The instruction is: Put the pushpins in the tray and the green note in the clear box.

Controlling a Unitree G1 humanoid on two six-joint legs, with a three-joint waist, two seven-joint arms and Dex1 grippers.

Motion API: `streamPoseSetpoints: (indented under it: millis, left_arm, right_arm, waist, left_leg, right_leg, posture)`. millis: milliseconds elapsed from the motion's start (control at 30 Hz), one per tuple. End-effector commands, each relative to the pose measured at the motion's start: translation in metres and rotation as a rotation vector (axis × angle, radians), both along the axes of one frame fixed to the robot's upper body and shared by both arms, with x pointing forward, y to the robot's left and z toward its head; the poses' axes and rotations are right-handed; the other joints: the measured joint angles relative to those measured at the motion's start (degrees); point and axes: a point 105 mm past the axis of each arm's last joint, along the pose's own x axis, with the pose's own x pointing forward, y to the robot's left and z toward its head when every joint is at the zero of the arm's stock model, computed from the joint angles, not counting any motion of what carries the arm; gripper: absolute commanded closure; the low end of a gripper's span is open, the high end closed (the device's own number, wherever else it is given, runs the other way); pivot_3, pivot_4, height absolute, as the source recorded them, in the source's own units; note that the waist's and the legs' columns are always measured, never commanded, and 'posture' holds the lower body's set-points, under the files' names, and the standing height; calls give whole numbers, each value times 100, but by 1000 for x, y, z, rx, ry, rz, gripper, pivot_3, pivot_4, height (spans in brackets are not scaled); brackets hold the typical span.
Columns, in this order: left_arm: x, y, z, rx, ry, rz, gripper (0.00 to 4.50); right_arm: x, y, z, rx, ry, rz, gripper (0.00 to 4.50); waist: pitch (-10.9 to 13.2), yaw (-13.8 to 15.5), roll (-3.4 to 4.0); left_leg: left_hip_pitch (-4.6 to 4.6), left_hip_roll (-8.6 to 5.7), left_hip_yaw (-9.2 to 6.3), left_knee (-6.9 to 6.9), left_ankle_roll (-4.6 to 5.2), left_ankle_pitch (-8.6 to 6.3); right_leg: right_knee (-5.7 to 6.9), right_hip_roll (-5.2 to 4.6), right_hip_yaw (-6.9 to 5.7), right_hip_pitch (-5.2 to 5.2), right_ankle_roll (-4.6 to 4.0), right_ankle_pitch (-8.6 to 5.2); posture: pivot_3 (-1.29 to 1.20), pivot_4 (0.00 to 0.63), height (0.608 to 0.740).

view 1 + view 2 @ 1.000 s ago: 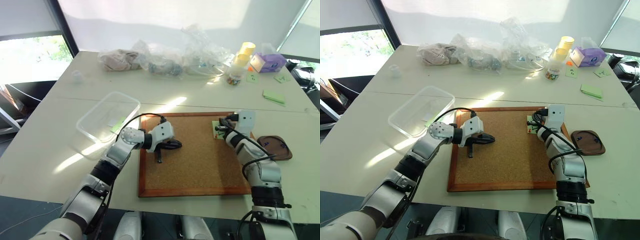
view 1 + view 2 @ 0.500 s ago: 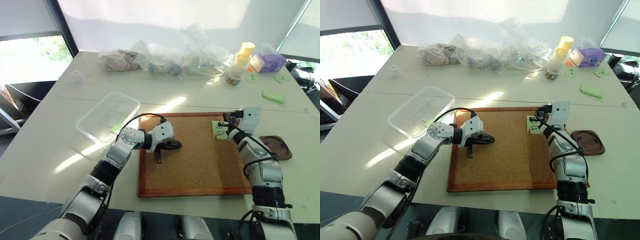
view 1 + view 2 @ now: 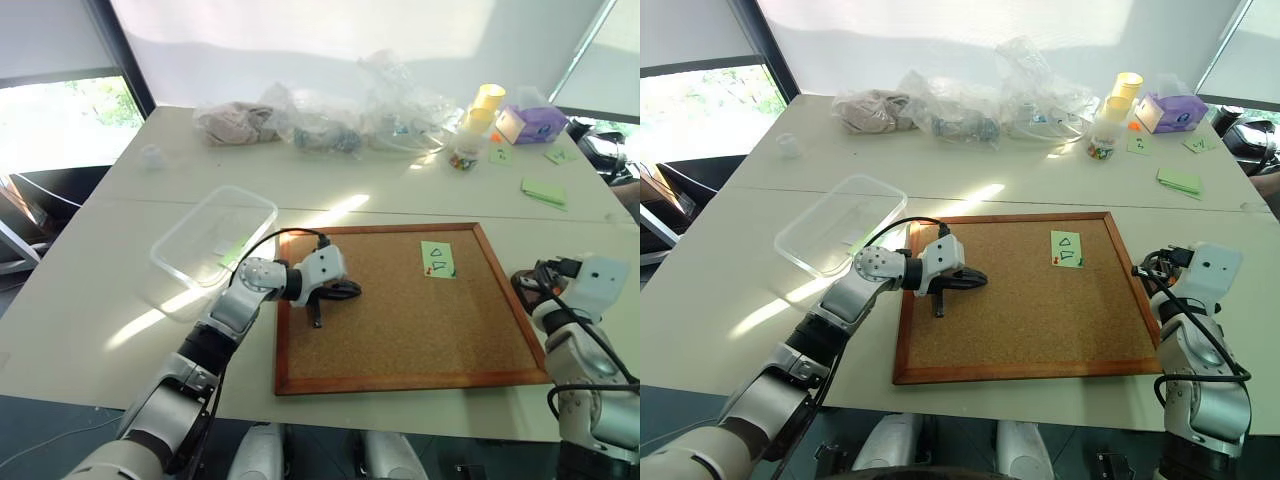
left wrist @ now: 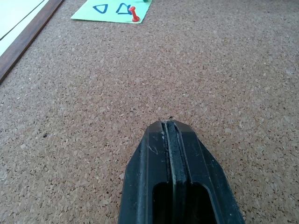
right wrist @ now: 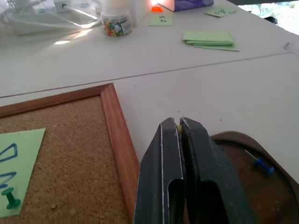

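The green note (image 3: 1066, 249) is lying on the cork board (image 3: 1020, 330) toward its two o'clock corner, with a red pushpin (image 4: 134, 13) and a green pushpin (image 5: 10, 199) sticking in it. The right gripper (image 5: 179, 128) is hovering over the tray (image 5: 275, 196), just off the board's three o'clock edge, pinching a yellow pushpin (image 5: 179, 126); a blue pushpin (image 5: 262, 164) is lying in the tray. The left gripper (image 4: 169, 128) is resting closed and empty on the cork. The clear box (image 3: 842, 222) is sitting at the board's ten o'clock.

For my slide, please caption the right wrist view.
Right gripper pinching a yellow pushpin above the brown tray.
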Motion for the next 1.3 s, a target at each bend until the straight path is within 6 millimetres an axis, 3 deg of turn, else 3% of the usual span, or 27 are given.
streamPoseSetpoints:
  millis: [33, 533, 633, 867, 1300]
  left_arm:
    - [-7, -4, -12, 35, 32, -31, 4500]
    - [-8, -5, -11, 24, 29, -27, 4500]
    - [-7, -5, -11, 24, 28, -26, 4500]
    - [-7, -5, -11, 24, 29, -23, 4500]
    - [-9, -6, -13, 21, 36, -21, 4500]
  right_arm:
    - [-3, -12, 12, -7, -23, -53, 4451]
    - [-6, -40, -10, 49, 93, -194, 4451]
    - [-6, -42, -11, 58, 94, -205, 3621]
    - [-7, -42, -12, 61, 99, -209, 23]
    - [-16, -38, 3, 97, -5, -165, 23]
  waist:
    - [0, 8, 0]
    - [-2, 11, 3]
    - [-2, 11, 3]
    - [-2, 11, 3]
    - [-3, 14, 5]
  left_leg:
    - [-1, 0, 0, 0, 0, 0]
    - [-3, -3, 0, 0, 0, 0]
    - [-3, -3, -1, 0, 0, 0]
    - [-3, -3, -1, 0, 0, 0]
    - [-4, -3, -1, 0, 0, 0]
  right_leg:
    - [0, 1, 0, 0, 0, 0]
    - [-3, 3, 0, 0, 0, 0]
    - [-3, 3, 0, 0, 0, 0]
    - [-3, 3, 0, 0, 0, 0]
    - [-3, 3, 0, 0, 1, -1]
  posture:
    - [0, 150, 740]
    - [0, 150, 740]
    - [0, 150, 740]
    - [0, 150, 740]
    - [0, 150, 740]
